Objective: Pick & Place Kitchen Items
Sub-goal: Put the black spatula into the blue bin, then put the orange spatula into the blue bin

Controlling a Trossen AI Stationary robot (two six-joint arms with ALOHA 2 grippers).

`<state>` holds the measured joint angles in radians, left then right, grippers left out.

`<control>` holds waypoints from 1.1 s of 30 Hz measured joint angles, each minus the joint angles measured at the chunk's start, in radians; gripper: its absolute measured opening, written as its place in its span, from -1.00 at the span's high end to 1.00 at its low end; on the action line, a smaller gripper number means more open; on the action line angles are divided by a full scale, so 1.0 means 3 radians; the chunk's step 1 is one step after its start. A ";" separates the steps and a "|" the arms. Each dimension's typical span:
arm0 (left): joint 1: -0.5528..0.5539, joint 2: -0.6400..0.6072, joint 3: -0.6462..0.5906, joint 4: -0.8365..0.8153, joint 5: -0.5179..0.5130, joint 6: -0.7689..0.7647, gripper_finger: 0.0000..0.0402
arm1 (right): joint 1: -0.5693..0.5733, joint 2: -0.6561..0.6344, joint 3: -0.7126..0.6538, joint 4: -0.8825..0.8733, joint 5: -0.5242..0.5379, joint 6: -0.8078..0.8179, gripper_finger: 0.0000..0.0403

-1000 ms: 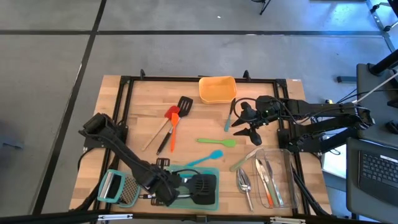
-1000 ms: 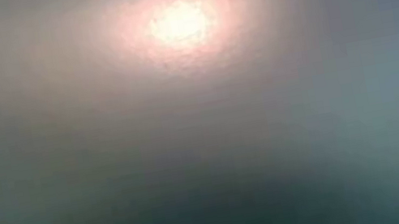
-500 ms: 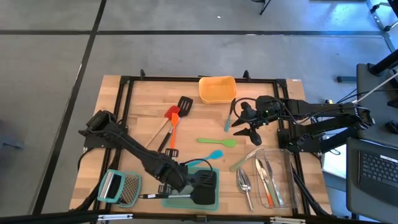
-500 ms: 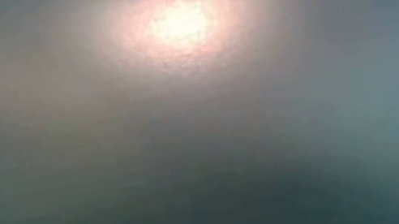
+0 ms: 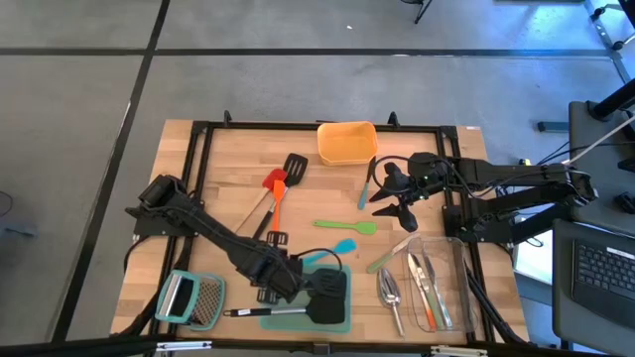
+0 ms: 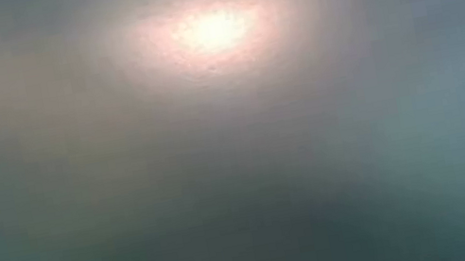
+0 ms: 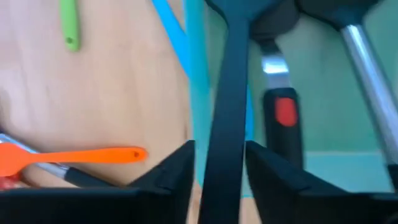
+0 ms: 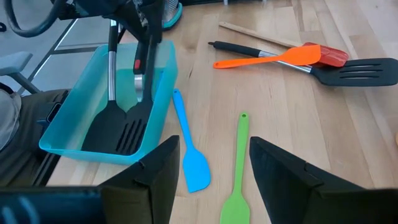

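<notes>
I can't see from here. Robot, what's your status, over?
Left gripper open around black turner handle over teal bin. Right gripper open, waiting mid-table. Blue spatula beside bin; nothing blocking.

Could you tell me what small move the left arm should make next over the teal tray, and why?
Probably open the left gripper fully and lift straight up. The black turner lies between its fingers with its head already in the teal tray, beside another black utensil. A clear release should come before the arm goes to the orange turner.
</notes>
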<state>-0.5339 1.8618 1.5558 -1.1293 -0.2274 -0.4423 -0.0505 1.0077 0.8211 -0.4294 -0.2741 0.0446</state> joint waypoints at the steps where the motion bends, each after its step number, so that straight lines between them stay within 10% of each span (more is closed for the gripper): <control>1: 0.0003 0.0000 0.0000 -0.0001 -0.0012 0.0001 0.21 | 0.0000 0.0000 0.0000 0.0000 0.0000 -0.0001 0.02; 12: 0.0036 -0.0009 0.0000 -0.0038 0.0064 0.0023 -0.02 | 0.0000 0.0000 0.0000 -0.0001 0.0000 -0.0001 0.02; 23: 0.0511 -0.0079 -0.0003 -0.0859 -0.0601 -0.1053 0.18 | 0.0021 0.0000 0.0000 -0.0001 0.0002 0.0006 0.02; 33: 0.1154 -0.0328 -0.0140 -0.0995 -0.1088 -0.0887 0.41 | 0.0154 0.0000 0.0000 0.0006 0.0011 0.0012 0.02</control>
<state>-0.1877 1.7633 1.5140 -1.4278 -0.5539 -0.7083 -0.0044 1.0077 0.8211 -0.4276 -0.2707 0.0483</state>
